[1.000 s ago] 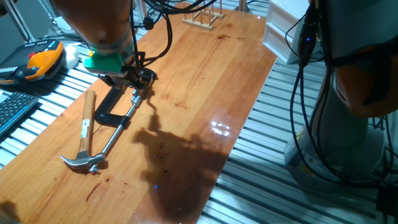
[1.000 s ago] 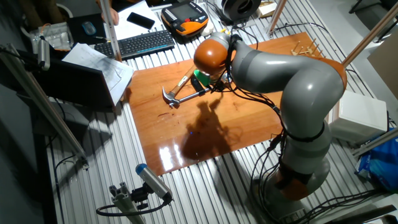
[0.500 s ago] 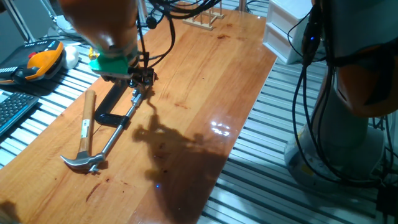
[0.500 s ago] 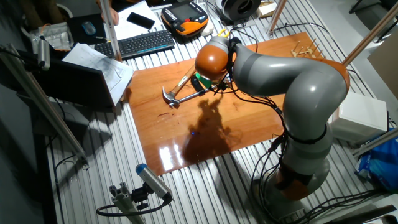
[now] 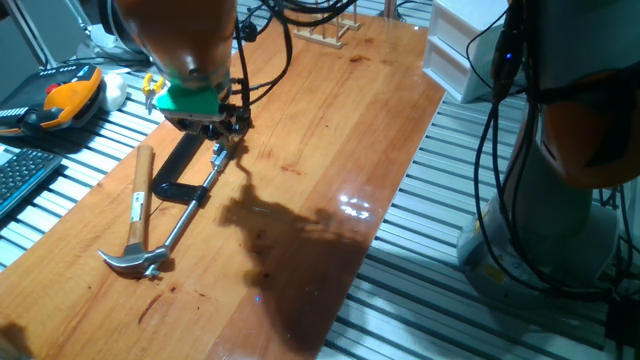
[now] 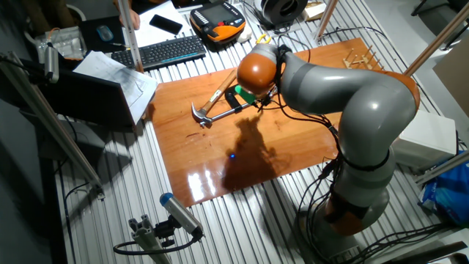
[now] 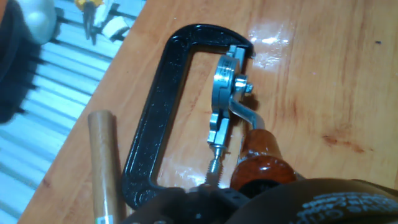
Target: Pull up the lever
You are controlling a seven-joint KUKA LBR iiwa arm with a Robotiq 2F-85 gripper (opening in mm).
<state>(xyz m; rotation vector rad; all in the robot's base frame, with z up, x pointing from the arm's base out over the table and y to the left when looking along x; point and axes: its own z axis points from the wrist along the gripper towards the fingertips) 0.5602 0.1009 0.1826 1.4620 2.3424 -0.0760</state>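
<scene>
The black C-shaped clamp [image 7: 155, 112] lies flat on the wooden table [image 5: 330, 140]; it also shows under the hand in one fixed view [image 5: 178, 165]. Its lever [image 7: 258, 152], a short silver arm with a reddish-brown tip, rises from the silver disc toward the camera. My gripper [image 7: 244, 191] sits right over the tip, which runs in between the dark fingers, still about half open. In one fixed view the gripper [image 5: 222, 133] hangs over the clamp's right end. The longer steel rod [image 5: 190, 210] runs toward the hammer head.
A wooden-handled claw hammer [image 5: 141, 195] lies left of the clamp, its handle [image 7: 106, 168] beside the frame. An orange pendant [image 5: 65, 100] and keyboard [image 6: 168, 50] lie off the table's left. A wooden rack [image 5: 325, 30] stands at the far end.
The hand has risen a little and shifted slightly right over the clamp. The clamp and hammer have stayed in place.
</scene>
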